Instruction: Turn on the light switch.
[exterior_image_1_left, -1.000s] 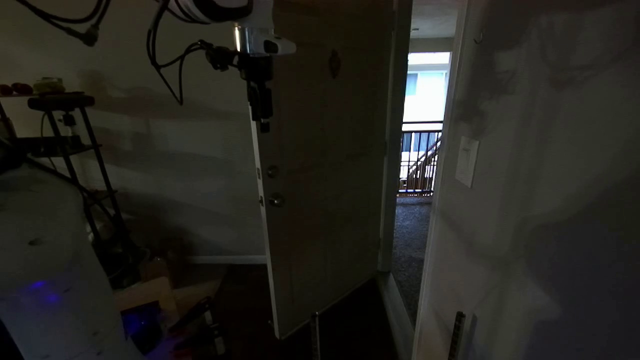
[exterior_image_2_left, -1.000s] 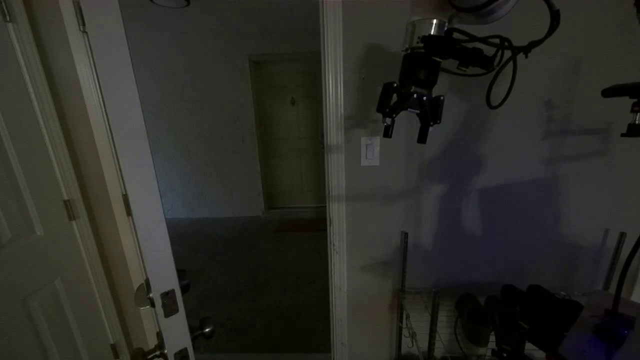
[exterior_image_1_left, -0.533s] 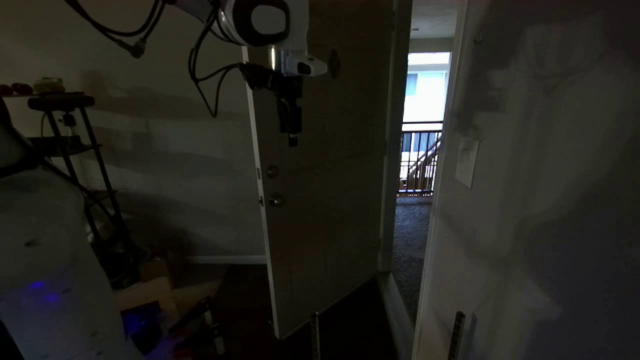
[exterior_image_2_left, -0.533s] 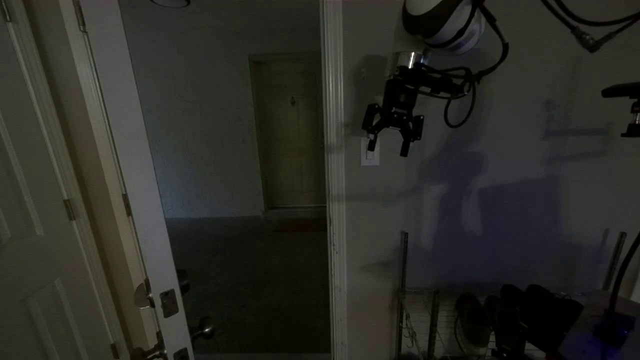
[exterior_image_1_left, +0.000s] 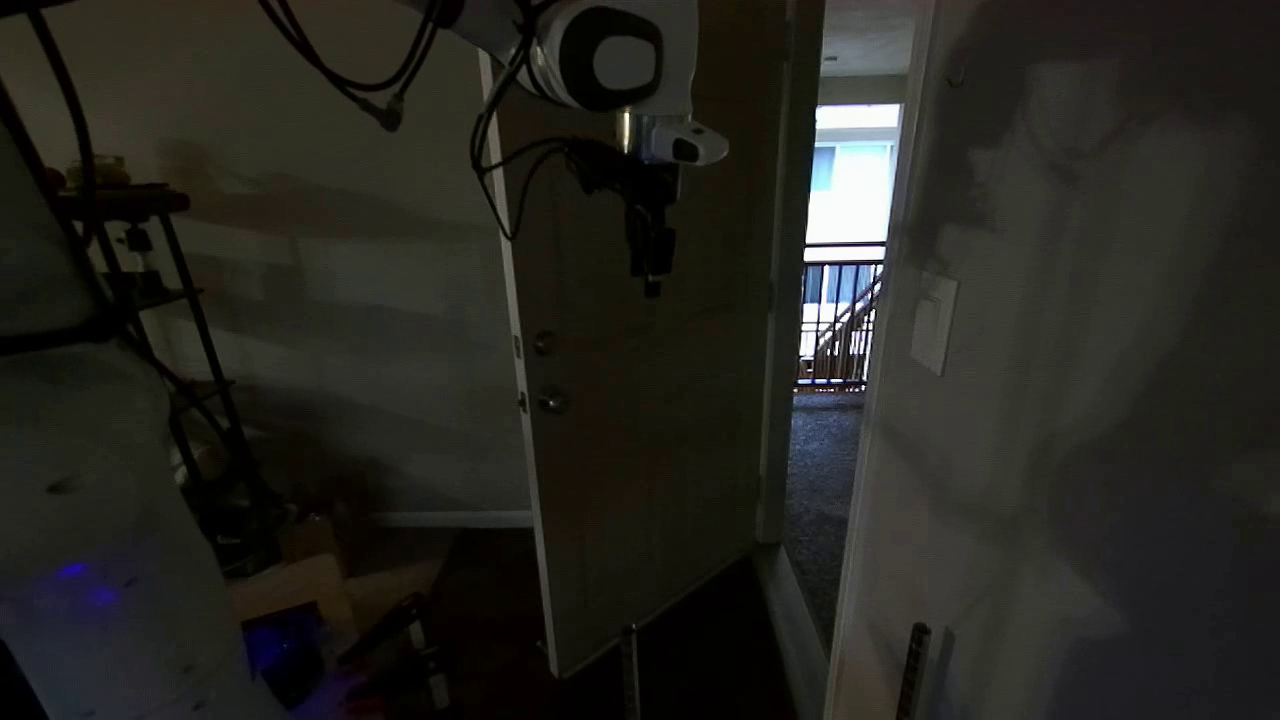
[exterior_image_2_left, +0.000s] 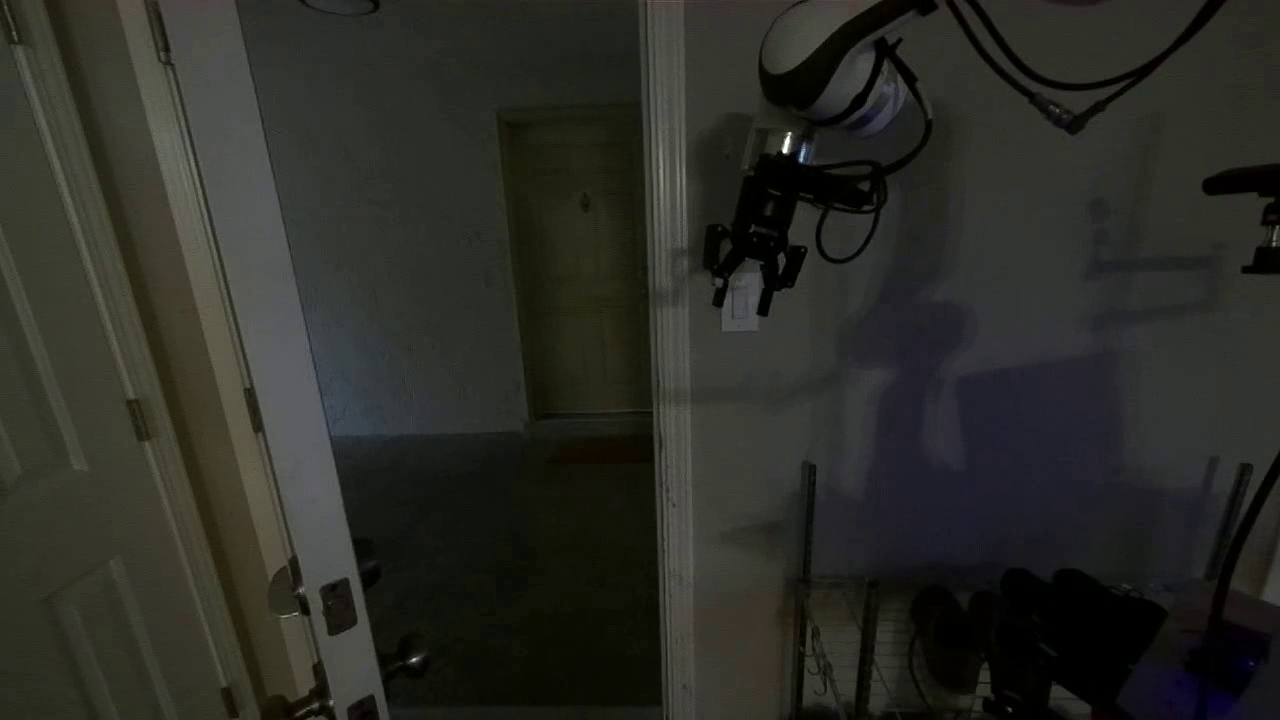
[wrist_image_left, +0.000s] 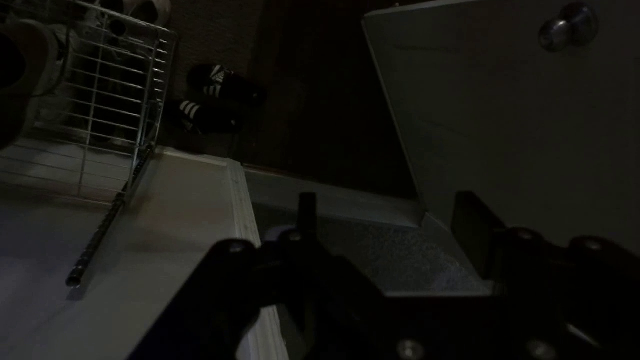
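1. Jaws apart, pointing down, well off wall (exterior_image_1_left: 1060, 450).
2. Light switch (exterior_image_1_left: 934, 325): on that wall, approx. 3 o'clock of jaws in an exterior view.
3. Lighting v. dim; door (exterior_image_1_left: 650, 480) open, knob (exterior_image_1_left: 553, 400) nr its 8 o'clock edge.
4. Wrist view: wire rack (wrist_image_left: 93, 102) w/ shoes (wrist_image_left: 40, 65) at 10 o'clock.

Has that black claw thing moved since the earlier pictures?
Yes: in both exterior views, the gripper has moved sideways and slightly down, toward the light switch, which stays put.

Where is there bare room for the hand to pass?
The wall below the light switch, above the rack, and the opening between door and frame look bare. Crowded: the rack, holding shoes, with sandals beside it.
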